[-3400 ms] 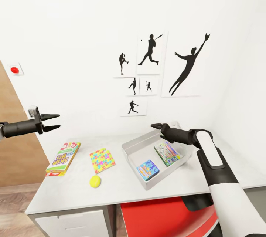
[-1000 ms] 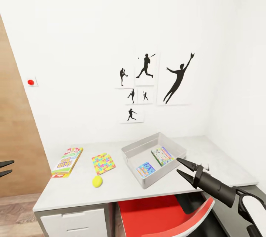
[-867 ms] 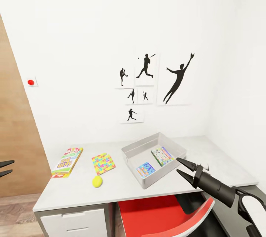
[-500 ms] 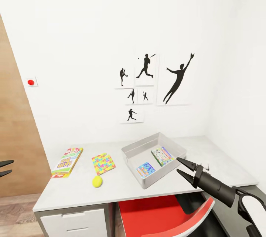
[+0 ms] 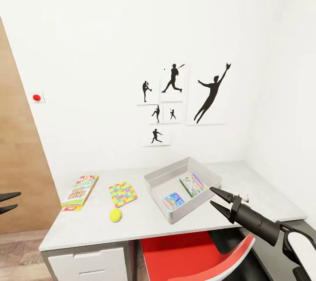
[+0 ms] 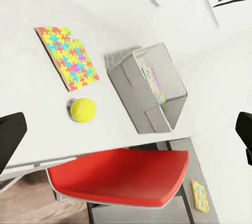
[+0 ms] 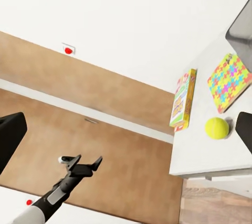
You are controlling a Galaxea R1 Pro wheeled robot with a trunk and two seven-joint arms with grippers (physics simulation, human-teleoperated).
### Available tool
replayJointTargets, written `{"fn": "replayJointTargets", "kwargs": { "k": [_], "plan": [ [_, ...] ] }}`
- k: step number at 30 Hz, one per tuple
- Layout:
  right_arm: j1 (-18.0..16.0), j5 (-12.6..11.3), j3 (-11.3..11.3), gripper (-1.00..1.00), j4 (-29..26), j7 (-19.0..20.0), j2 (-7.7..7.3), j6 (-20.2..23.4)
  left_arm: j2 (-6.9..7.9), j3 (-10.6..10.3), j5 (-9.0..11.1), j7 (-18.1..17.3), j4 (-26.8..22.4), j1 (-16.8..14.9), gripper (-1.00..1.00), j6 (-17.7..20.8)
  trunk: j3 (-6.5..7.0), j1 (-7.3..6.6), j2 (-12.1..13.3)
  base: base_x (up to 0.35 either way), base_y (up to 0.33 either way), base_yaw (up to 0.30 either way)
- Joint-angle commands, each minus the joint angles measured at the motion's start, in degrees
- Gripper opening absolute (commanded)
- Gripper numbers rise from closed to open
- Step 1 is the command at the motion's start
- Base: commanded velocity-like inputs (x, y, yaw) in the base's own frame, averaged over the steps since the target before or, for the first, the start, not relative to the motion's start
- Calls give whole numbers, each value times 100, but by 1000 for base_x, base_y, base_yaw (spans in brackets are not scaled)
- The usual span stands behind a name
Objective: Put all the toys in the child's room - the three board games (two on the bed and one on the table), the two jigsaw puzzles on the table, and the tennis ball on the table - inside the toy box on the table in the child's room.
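You are facing a white wall hung with black baseball-player silhouettes, with wooden wardrobe doors at the left and the table running along below. The toy box is sitting on the tabletop toward the right, and it is holding a blue board game near its front and a second printed game box behind that. Left of the box, a jigsaw puzzle is lying flat, and the tennis ball is resting just in front of it, near the table's front edge. Further left, the yellow-green board game is lying near the table's left end. A red chair is standing tucked under the table. In the left wrist view another puzzle board is lying on the grey part of the table beyond the chair. Your right gripper is hanging in front of the toy box with its fingers spread apart and nothing between them. Your left gripper is showing at the left edge, off the table, its two fingertips parted and empty.
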Motion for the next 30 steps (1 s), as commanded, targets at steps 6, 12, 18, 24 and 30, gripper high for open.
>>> {"fn": "replayJointTargets", "kwargs": {
  "k": [6,12,18,24,30],
  "plan": [
    [-4,167,-22,100,32,47,5,16,-21,-56,-17,-22,-5,-2,100,192,-3,2,-4,-153,0,0],
    [-4,351,-12,100,34,44,9,14,-16,-66,-17,-22,-8,-2,100,202,-3,2,-4,-39,0,187],
    [-4,445,-12,100,36,37,9,10,-21,-67,-17,-22,-8,-2,100,203,-3,2,-4,-4,0,89],
    [-4,694,55,100,26,2,7,-224,-20,-67,-17,-22,-8,0,100,196,-3,2,-4,-1,0,11],
    [-6,1423,178,100,-28,-434,15,-299,-61,-67,-23,-22,-11,-1,100,192,-3,2,-4,0,0,1]
  ]
}}
